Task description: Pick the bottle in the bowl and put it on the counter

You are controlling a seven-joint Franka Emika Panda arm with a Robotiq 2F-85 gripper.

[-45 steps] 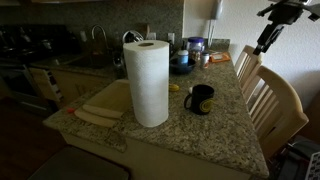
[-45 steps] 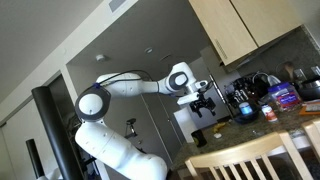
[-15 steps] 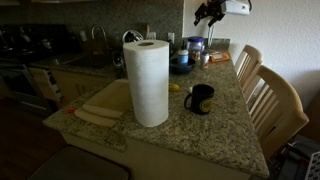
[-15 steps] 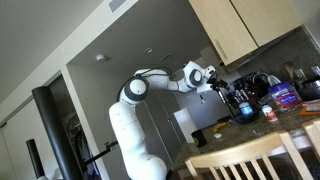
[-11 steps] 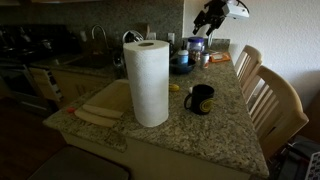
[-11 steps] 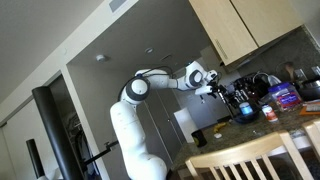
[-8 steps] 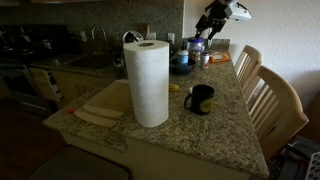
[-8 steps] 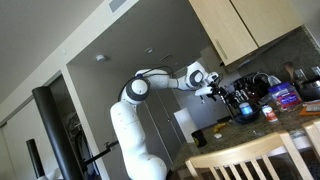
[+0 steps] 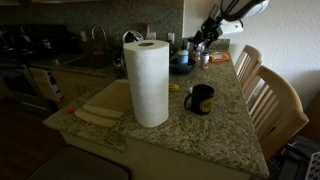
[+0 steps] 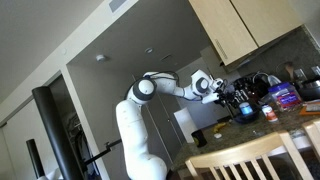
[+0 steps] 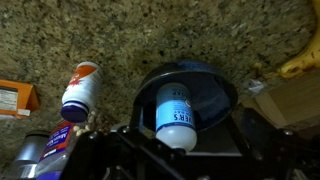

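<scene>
The bottle point(image 11: 177, 115) stands upright inside the bowl point(image 11: 215, 88), just below the middle of the wrist view. Its long axis runs from the top to the bottom of the frame, with the white end toward the lower edge. The white end carries the cap. The exterior views show the bottle too: in an exterior view the bowl point(image 9: 182, 66) is a small dark shape at the far upper end of the counter point(image 9: 220, 128), and the bottle can be seen standing in it. The gripper point(image 9: 203, 40) hangs just above that spot, while in an exterior view it point(image 10: 222, 92) is a dark cluster at the end of the white arm point(image 10: 165, 88). In the wrist view its dark parts fill the lower edge and merge with the bowl's rim, but the jaws stand fully open. The wrist view counts one bowl and one bottle in it, plus one orange-labelled bottle point(image 11: 79, 91) standing on the granite to the left and one banana point(image 11: 300, 63) at the right edge. An exterior view adds one paper towel roll point(image 9: 149, 82), one black mug point(image 9: 200, 98), two cutting boards point(image 9: 100, 106) and two chairs point(image 9: 272, 105).
</scene>
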